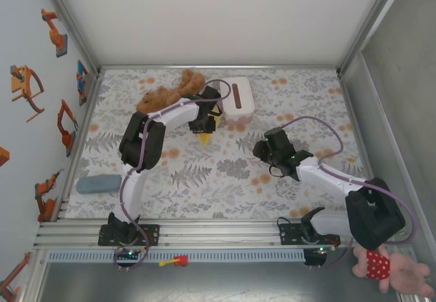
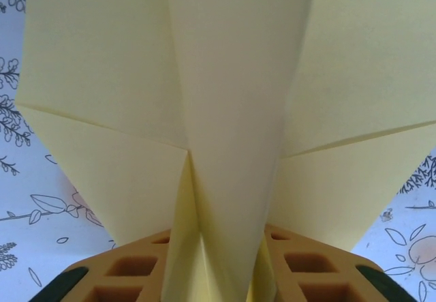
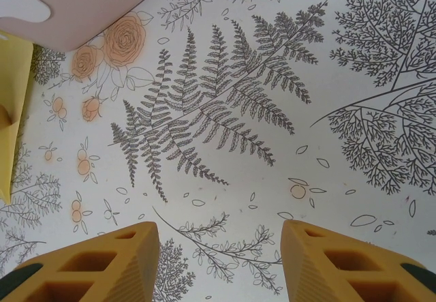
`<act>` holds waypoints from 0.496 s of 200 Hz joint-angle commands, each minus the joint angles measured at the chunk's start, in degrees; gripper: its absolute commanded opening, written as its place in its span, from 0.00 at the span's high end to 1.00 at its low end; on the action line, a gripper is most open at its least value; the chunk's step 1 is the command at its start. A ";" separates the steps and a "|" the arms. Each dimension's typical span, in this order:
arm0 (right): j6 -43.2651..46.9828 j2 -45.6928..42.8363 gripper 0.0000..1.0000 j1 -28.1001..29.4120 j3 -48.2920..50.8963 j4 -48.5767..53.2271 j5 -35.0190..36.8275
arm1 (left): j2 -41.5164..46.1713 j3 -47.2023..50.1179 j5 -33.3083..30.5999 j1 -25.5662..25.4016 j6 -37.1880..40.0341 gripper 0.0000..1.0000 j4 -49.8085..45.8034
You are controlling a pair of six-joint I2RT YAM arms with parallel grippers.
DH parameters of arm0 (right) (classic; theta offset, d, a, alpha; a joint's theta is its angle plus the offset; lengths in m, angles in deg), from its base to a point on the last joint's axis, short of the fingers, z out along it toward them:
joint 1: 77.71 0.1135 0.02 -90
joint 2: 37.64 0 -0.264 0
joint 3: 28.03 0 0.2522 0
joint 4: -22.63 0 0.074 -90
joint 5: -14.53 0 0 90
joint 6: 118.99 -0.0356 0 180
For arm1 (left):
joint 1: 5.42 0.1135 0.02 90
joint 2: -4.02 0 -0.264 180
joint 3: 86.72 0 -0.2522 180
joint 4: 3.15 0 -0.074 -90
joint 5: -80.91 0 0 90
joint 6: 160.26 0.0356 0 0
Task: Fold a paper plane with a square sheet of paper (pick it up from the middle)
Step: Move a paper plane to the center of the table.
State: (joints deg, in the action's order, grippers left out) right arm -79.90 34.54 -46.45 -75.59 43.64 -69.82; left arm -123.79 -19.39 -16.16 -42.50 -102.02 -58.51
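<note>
L claw on the plane, keel btwn its fingers; can't tell if pinched or loose. Plane is at far-mid counter, just left of the white box, near the plush. R claw jaws apart, nothing btwn, hovering over the counter, right of the plane.

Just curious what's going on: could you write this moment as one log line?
left tool: astride paper plane keel, grip unclear | right tool: open, empty, over table | paper plane: folded, near white box
</note>
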 commanded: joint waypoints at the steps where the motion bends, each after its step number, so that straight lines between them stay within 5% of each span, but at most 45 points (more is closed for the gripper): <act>1: 0.82 -0.78 0.50 -0.45 0.77 0.95 1.81 | -2.53 -0.83 -0.52 0.26 -1.25 0.68 -1.55; 99: 0.81 -1.12 0.51 -0.71 0.63 1.43 1.97 | 1.21 -1.32 2.08 0.14 -2.42 0.65 -2.60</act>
State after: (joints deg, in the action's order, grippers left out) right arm -79.90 34.54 -46.53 -75.57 43.64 -69.82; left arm -124.47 -20.66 -15.89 -42.50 -104.12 -59.17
